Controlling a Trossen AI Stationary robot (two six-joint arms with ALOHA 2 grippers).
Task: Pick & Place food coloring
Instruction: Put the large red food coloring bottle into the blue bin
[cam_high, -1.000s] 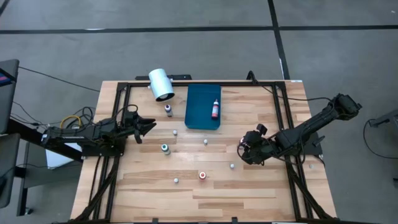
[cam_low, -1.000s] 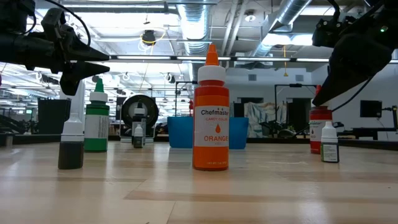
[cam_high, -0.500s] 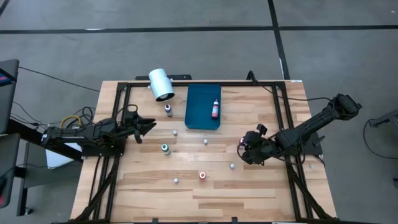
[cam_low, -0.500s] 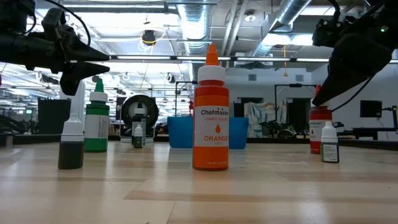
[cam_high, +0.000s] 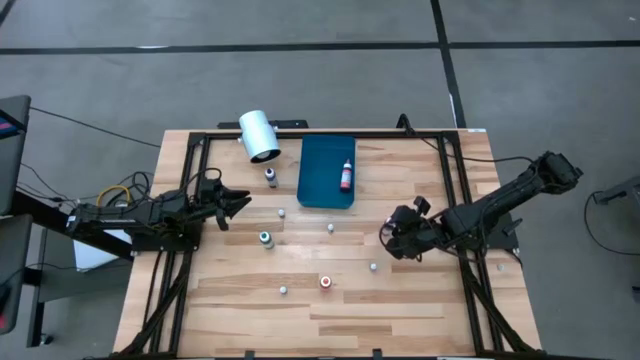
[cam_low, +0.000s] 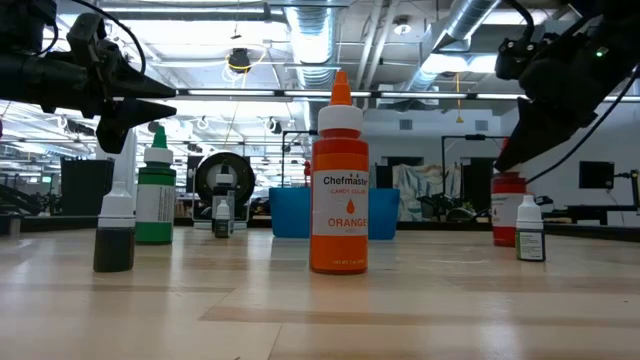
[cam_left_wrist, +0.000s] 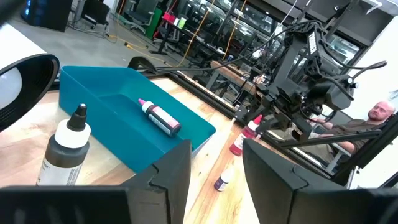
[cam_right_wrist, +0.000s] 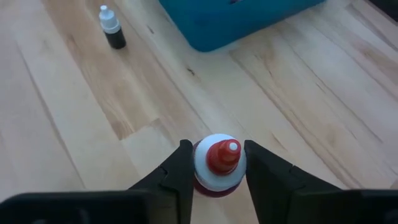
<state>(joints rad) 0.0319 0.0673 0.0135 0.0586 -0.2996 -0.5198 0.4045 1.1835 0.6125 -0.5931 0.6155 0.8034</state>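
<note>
A red-topped food coloring bottle (cam_right_wrist: 217, 163) stands on the wood table, right of the middle, with my right gripper (cam_right_wrist: 216, 147) shut on it; the high view shows that gripper (cam_high: 390, 238) over the bottle. A pink bottle (cam_high: 346, 177) lies in the blue tray (cam_high: 318, 185). An orange bottle (cam_low: 339, 180), a green one (cam_high: 266, 239), a dark one (cam_high: 270, 177) and several tiny whitish ones stand around the table. My left gripper (cam_high: 243, 205) waits open at the table's left, above the surface, holding nothing. My right gripper pinches the bottle's white shoulder (cam_right_wrist: 200, 167), just under the red cap, between its two fingers. The fingers slant down from the table's right side. The bottle stands upright with its base (cam_low: 508, 240) on the table.
A large white cylinder (cam_high: 259, 136) lies at the far left beside the tray. A tiny dark bottle (cam_right_wrist: 112, 30) stands on the wood between my right gripper and the tray. A black frame runs along the table's edges.
My right arm has swung a little toward the table's left and rolled slightly, with the red-topped bottle still upright between its fingers.
</note>
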